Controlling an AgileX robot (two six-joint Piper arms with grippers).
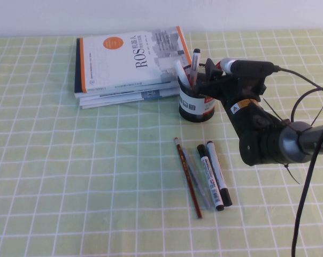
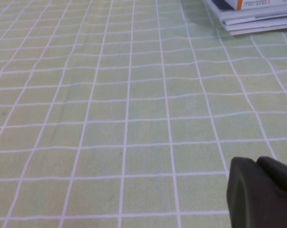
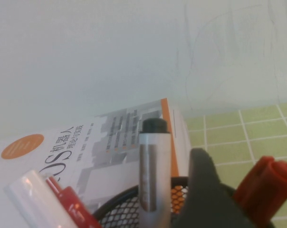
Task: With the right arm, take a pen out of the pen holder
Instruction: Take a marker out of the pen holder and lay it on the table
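Upper centre, the right claw (image 1: pixel 200 81) is held apart at the black mesh pen holder (image 1: pixel 196 110); the red pen between its fingers should be clamped squarely, then lifted straight. The left claw (image 2: pixel 260 194), over the green checked surface (image 2: pixel 134 118), cannot be judged.

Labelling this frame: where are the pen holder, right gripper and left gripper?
pen holder (image 1: pixel 196 108): high view, front wall.
right gripper (image 1: pixel 204 81): high view, tip at holder's rim.
left gripper (image 2: pixel 260 187): left wrist view, dark tip above tablecloth (image 2: pixel 134 118).
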